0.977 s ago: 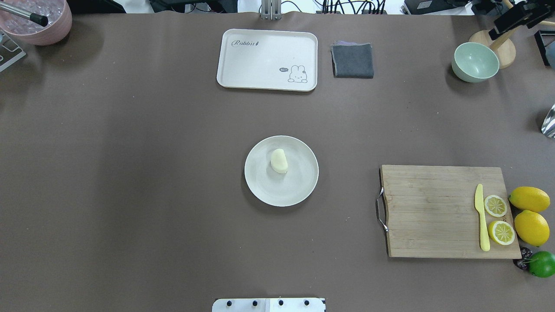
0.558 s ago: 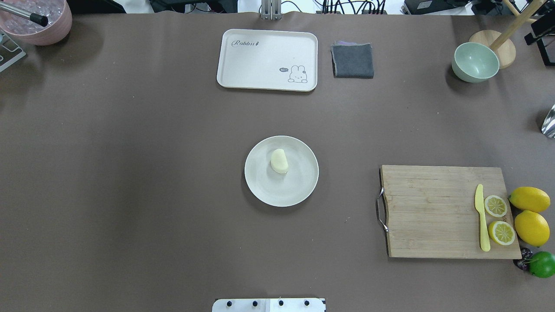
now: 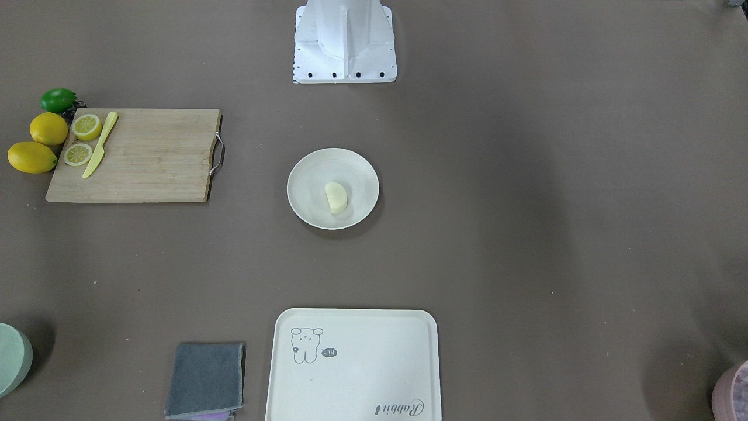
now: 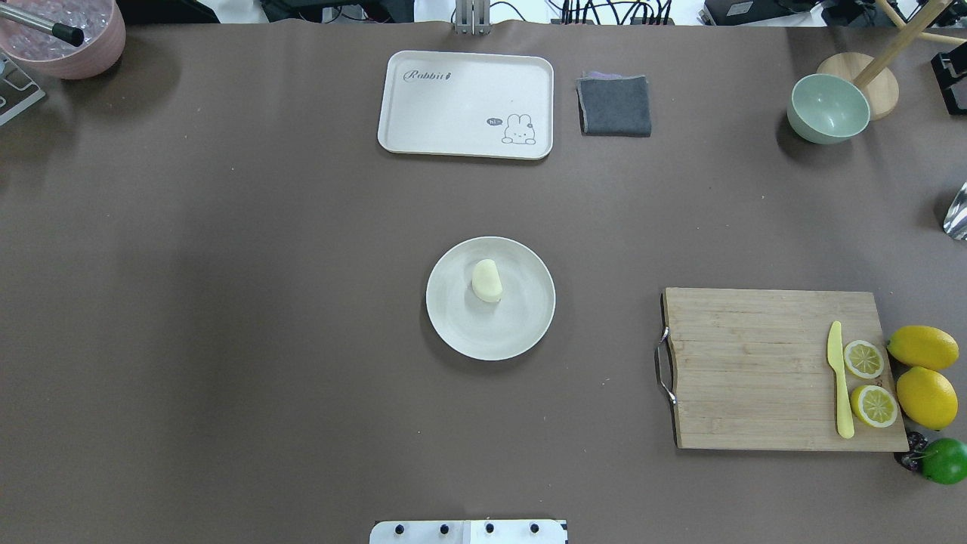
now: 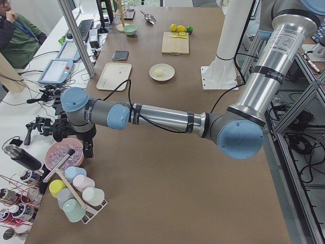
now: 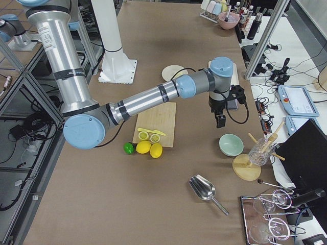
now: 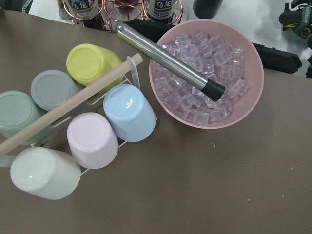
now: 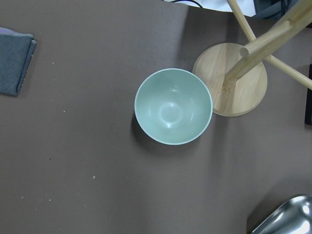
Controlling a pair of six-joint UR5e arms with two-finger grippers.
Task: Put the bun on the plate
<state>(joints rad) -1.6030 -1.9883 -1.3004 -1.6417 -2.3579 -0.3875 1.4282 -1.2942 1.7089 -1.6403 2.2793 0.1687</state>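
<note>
The pale cream bun (image 4: 486, 280) lies on the round cream-white plate (image 4: 521, 332) at the table's middle, a little off the plate's centre; it also shows in the front view as bun (image 3: 336, 197) on plate (image 3: 310, 175). Neither gripper is near it. The left gripper (image 5: 88, 150) hangs over the table's far left end beside the pink ice bowl. The right gripper (image 6: 220, 121) hangs above the far right area near the green bowl. Both show only in side views, so I cannot tell whether they are open or shut.
A cream tray (image 4: 466, 104) and a folded grey cloth (image 4: 615, 105) lie at the far edge. A green bowl (image 4: 828, 109) and a wooden stand are far right. A cutting board (image 4: 755, 370) holds a knife and lemon halves, with whole lemons beside it. A pink ice bowl (image 4: 68, 38) is far left.
The dark shape of the right gripper at the overhead view's top right corner has moved mostly out of that view. The bun and the plate have not moved.
</note>
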